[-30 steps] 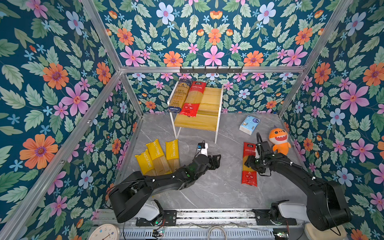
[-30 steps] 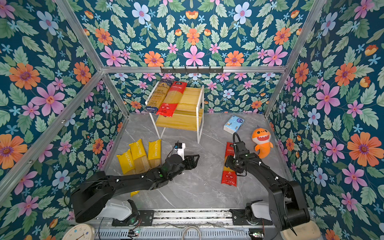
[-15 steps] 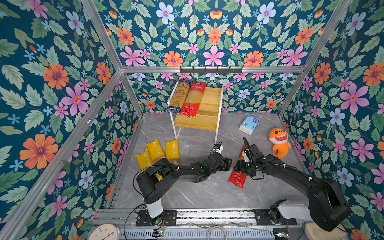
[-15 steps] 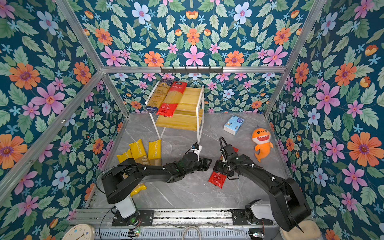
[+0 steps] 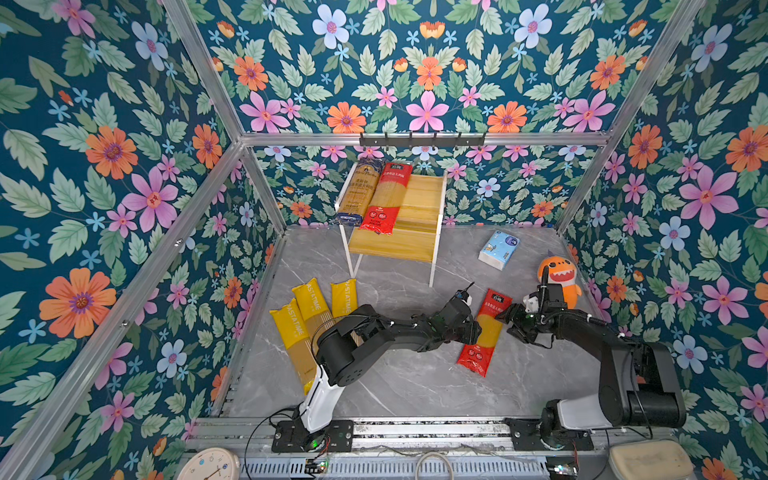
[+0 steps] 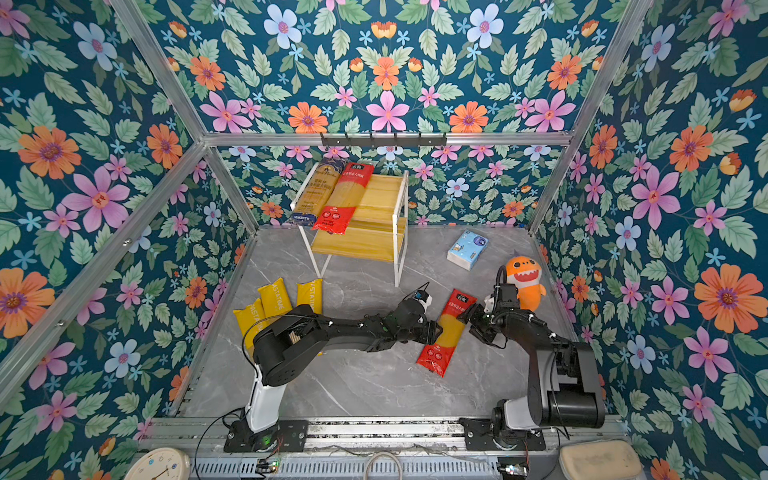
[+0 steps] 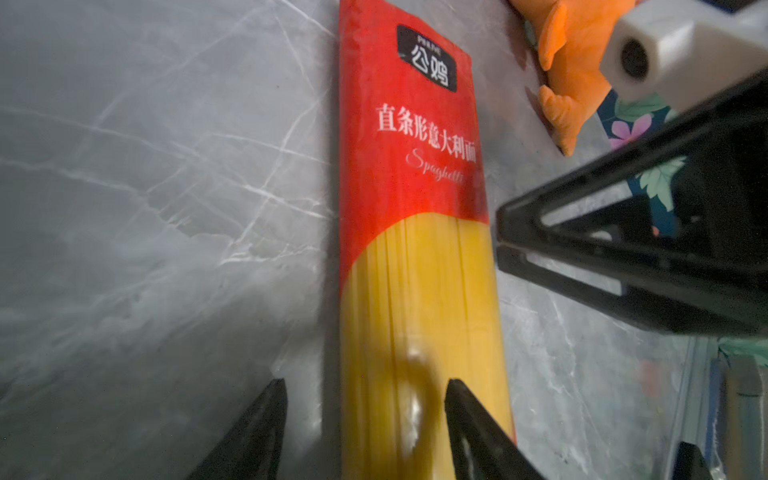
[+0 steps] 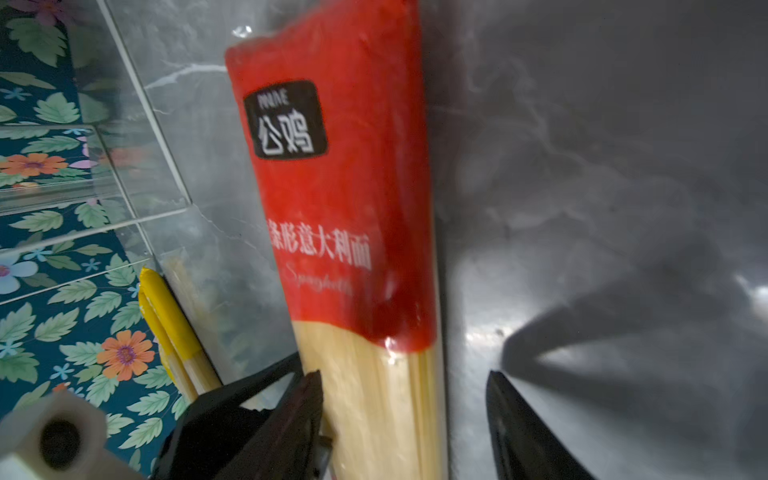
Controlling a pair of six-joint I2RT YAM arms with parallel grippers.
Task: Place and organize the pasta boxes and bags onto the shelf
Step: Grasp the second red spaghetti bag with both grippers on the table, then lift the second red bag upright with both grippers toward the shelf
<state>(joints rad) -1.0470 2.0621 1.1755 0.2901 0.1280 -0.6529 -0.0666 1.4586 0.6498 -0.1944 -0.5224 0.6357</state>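
While the left gripper (image 7: 365, 381) has its jaws apart astride one long edge of the red spaghetti pack (image 7: 415, 166), with one finger clear of it, the right gripper (image 8: 404, 373) meets the same pack from the opposite edge. One of its fingers lies against the pack and the other shows a gap, so I cannot tell if it really grips.

The pack is long and flat. It has a red top with a black logo patch, white Chinese letters and the word "Spaghetti", and a clear window full of pale yellow strands. In both top views the pack (image 5: 489, 332) sits lower right of centre, slanted, between the two grippers, with a red bottom end.

Farther out, the shelf (image 5: 419, 199) at upper centre carries a navy pack (image 5: 359, 187) and a second red pack (image 5: 386, 195) side by side. Three yellow packs (image 5: 309, 299) lie at lower left.

Both wrist views are blurred and cut off the pack's lower end. The left arm covers part of the yellow packs. The pack rests on the grey marble floor (image 5: 415, 386).
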